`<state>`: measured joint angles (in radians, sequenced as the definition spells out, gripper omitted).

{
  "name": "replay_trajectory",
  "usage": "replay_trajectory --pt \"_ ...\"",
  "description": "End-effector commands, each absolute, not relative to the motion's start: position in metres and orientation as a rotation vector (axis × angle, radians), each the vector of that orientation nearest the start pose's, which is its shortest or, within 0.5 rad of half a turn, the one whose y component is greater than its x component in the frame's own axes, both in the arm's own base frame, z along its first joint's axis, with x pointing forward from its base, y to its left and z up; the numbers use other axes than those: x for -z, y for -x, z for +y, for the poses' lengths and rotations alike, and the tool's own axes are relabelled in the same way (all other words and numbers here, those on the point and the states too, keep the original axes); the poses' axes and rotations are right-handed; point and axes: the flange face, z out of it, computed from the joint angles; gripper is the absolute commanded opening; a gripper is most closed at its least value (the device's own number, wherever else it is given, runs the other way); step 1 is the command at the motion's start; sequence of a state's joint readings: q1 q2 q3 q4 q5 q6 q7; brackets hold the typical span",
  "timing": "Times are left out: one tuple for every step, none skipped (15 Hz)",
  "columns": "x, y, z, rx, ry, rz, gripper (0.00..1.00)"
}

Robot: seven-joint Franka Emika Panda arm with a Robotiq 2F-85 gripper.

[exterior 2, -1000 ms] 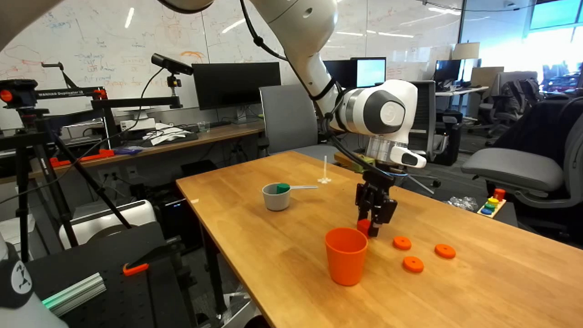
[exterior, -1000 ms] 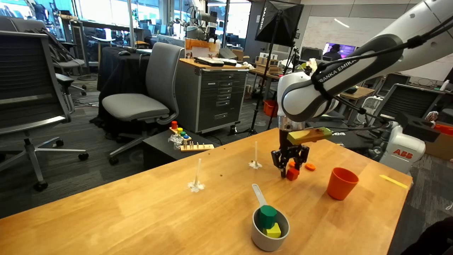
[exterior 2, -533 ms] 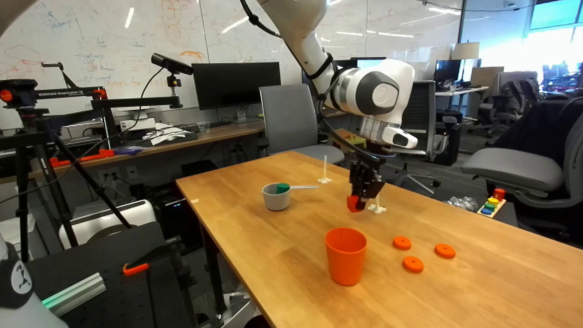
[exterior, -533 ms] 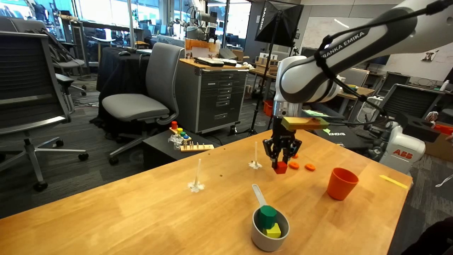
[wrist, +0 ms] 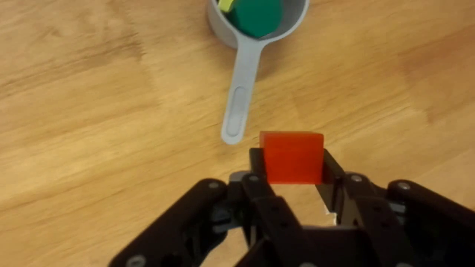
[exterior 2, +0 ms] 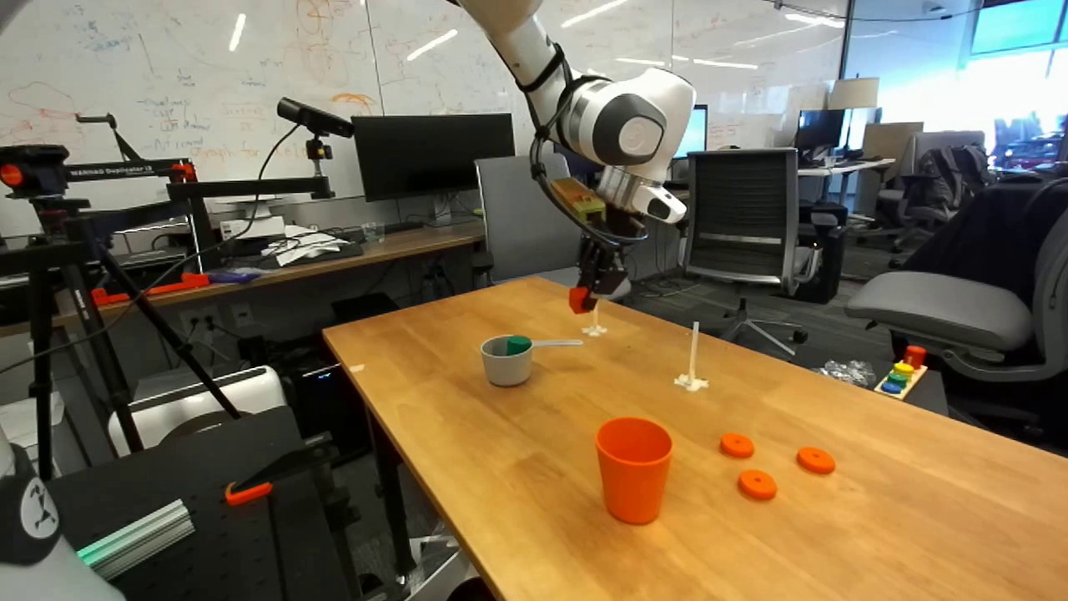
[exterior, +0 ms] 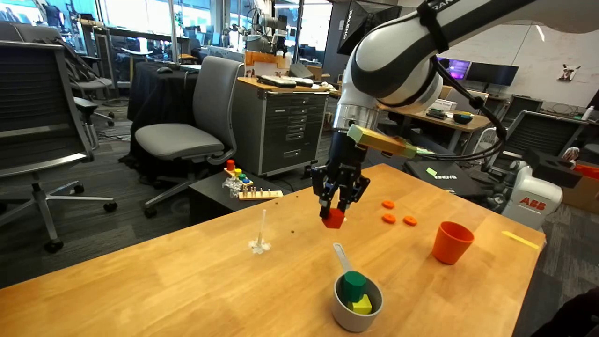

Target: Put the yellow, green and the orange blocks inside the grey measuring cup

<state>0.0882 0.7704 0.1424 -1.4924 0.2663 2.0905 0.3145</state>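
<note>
- Holds the red-orange block (wrist: 294, 158) in the gripper (exterior: 333, 210), drawn in narrow, both fingertips (wrist: 256, 159) against opposite sides.
- Hangs with it above the desk (exterior: 187, 290), off the wood, between the far long edge and the handle (exterior: 342, 257) of the measuring cup (exterior: 348, 322) as seen in an exterior view.
- Appears just beside the free end of the handle in the wrist view.
- Inside the measuring cup: the green block (exterior: 354, 286) on the handle side and the yellow block (exterior: 360, 306) partly covered by it; cannot tell whether touching.
- Toward the left corner of the desk in an exterior view: the upright measuring cup (exterior 2: 506, 369), with the handle pointing to the right long edge.
- Toward the right corner in an exterior view: an upright orange cup (exterior: 451, 245) and, just beside that corner, a flat yellow strip (exterior: 519, 239).
- Toward the edge joining the far corner and that right corner: three orange discs (exterior: 410, 220), flat and apart.
- Near the right long edge in an exterior view: two upright white sticks (exterior 2: 693, 355), with the farther one partly hidden behind the gripper.
</note>
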Motion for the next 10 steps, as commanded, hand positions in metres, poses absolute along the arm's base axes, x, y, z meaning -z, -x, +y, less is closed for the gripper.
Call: replay_trajectory --pt "-0.202 -0.673 0.189 -0.465 2.726 0.336 0.12" --pt "-0.199 -0.669 0.197 -0.494 2.713 0.336 0.12" --pt "-0.194 -0.666 0.205 -0.523 2.703 0.34 0.12" --pt "-0.19 -0.662 0.21 -0.549 2.694 0.344 0.12" --pt "-0.186 -0.659 0.215 -0.571 2.69 0.346 0.12" --pt "-0.182 -0.657 0.219 -0.593 2.683 0.347 0.12" --pt "-0.18 -0.655 0.221 -0.604 2.683 0.351 0.12" --pt "-0.183 -0.657 0.219 -0.617 2.68 0.35 0.12" --pt "-0.183 -0.657 0.219 -0.629 2.68 0.352 0.12" --pt "-0.184 -0.657 0.219 -0.644 2.678 0.354 0.12"
